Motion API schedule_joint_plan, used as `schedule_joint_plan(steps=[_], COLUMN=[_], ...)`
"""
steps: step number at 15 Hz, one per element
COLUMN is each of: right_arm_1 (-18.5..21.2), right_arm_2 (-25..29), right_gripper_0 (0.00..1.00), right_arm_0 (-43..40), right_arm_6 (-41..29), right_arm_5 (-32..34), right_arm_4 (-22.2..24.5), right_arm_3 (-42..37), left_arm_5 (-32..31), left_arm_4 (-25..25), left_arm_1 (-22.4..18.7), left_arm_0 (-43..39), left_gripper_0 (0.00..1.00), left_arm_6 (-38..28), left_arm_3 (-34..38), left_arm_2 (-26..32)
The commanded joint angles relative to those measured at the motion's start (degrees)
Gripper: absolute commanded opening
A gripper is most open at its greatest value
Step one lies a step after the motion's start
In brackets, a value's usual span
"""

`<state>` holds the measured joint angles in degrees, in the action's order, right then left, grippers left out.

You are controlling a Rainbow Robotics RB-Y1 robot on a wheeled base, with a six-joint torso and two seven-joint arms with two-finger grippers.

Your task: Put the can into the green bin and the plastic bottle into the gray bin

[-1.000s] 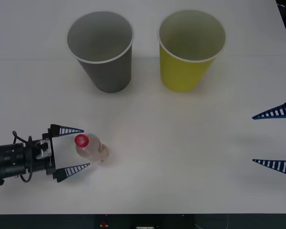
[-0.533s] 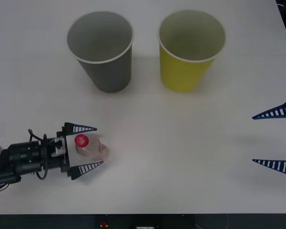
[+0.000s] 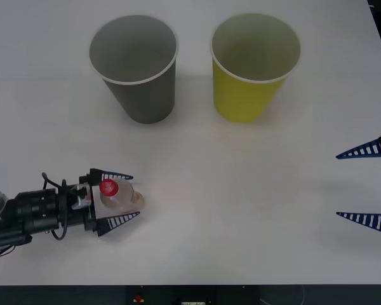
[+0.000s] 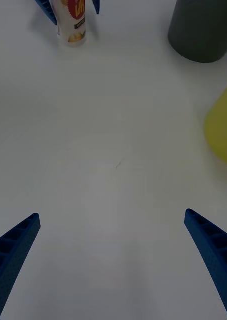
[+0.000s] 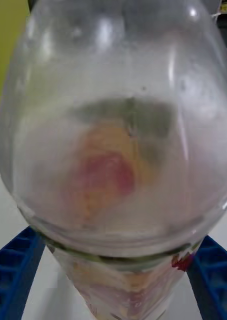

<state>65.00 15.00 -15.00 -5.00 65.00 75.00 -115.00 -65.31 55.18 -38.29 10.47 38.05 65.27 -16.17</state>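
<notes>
plastic bottle (image 3: 117,195): upright, red cap | gray bin (image 3: 135,67): upright, far

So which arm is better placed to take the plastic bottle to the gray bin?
Left. The left gripper already has its jaws on either side of the plastic bottle, with the gray bin straight ahead on that side. The right gripper sits open at the table's far right edge.

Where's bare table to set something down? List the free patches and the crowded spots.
Free: the wide middle of the table between the plastic bottle and the open right gripper, below the yellow cup. Crowded: around the bottle, straddled by the left gripper, and the narrow gap between the gray bin and the yellow cup.
</notes>
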Motion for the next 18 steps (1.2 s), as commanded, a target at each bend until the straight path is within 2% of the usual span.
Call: schedule_joint_plan(steps=[1,8,11,14,17,18], right_arm_1=[0.0,0.0,0.0,0.0,0.0,0.0], right_arm_2=[0.0,0.0,0.0,0.0,0.0,0.0], right_gripper_0=[1.00,1.00,1.00,1.00,1.00,1.00], right_arm_0=[0.0,0.0,0.0,0.0,0.0,0.0], right_arm_6=[0.0,0.0,0.0,0.0,0.0,0.0], right_arm_5=[0.0,0.0,0.0,0.0,0.0,0.0], right_arm_4=[0.0,0.0,0.0,0.0,0.0,0.0], right_arm_3=[0.0,0.0,0.0,0.0,0.0,0.0], left_arm_5=[0.0,-0.4,-0.5,-0.4,0.8,1.5], left_arm_4=[-0.1,-0.2,2.5,2.7,3.4,5.7], left_arm_1=[0.7,0.9,-1.3,-4.7,-9.0,-10.1], left_arm_0=[-0.1,-0.1,-0.4,-1.5,-2.6,-3.2], left_gripper_0=[0.00,0.00,0.00,0.00,0.00,0.00], left_arm_6=[-0.2,-2.0,-10.3,-17.6,-27.5,-32.2], left_arm_3=[0.0,0.2,4.4,9.8,17.1,20.2], left_arm_2=[-0.3,-0.3,-0.3,-0.3,0.3,1.6])
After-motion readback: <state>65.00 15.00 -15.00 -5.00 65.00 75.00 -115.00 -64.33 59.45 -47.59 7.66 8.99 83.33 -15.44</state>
